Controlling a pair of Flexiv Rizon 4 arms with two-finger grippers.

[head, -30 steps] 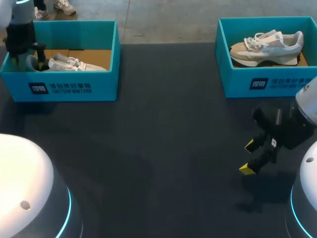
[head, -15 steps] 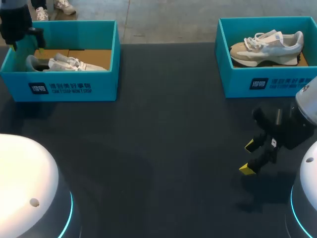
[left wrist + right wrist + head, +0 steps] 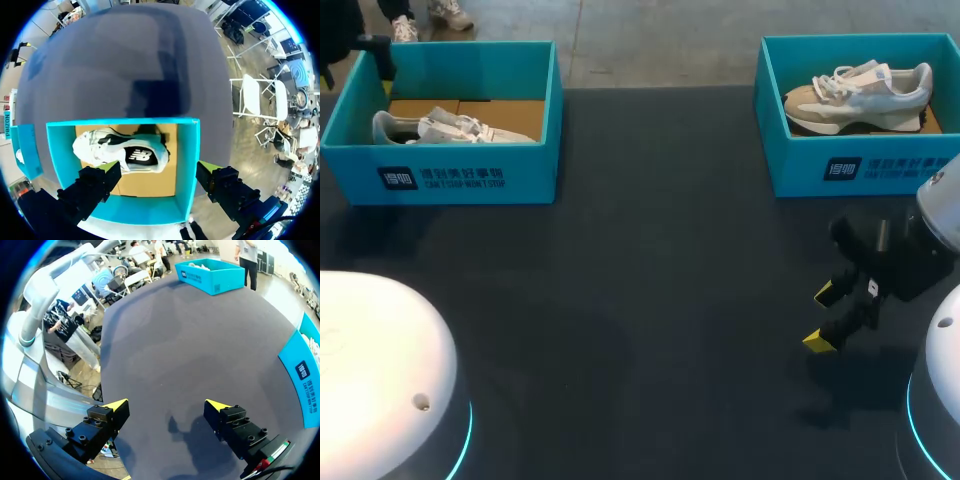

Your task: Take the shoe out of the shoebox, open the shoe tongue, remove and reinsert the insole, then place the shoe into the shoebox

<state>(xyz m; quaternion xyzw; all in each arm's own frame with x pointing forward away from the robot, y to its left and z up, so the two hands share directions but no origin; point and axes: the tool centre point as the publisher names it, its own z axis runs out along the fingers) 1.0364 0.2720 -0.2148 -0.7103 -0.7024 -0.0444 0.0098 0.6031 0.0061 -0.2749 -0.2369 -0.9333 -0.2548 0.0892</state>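
A white shoe (image 3: 445, 127) lies on its side in the teal left shoebox (image 3: 460, 178) at the table's far left. From above, the shoe (image 3: 120, 152) lies in that shoebox (image 3: 187, 165), its N logo facing up. My left gripper (image 3: 160, 170) hangs open above the box's left end, holding nothing. Only a dark part of my left arm (image 3: 340, 35) shows in the head view's corner. A beige shoe (image 3: 860, 92) lies in the right shoebox (image 3: 860, 165). My right gripper (image 3: 820, 318) stands open and empty over the bare table, near the right edge (image 3: 167, 405).
The dark tabletop (image 3: 650, 300) stretches between the two boxes and toward me. Two white rounded arm bases sit at the near corners, one on the left (image 3: 370, 370), one on the right (image 3: 940, 400). The left shoebox (image 3: 210, 272) lies far ahead of my right gripper.
My left gripper has risen out of the left shoebox and drawn back toward the far left corner, leaving the white shoe in the box. The right arm has not moved.
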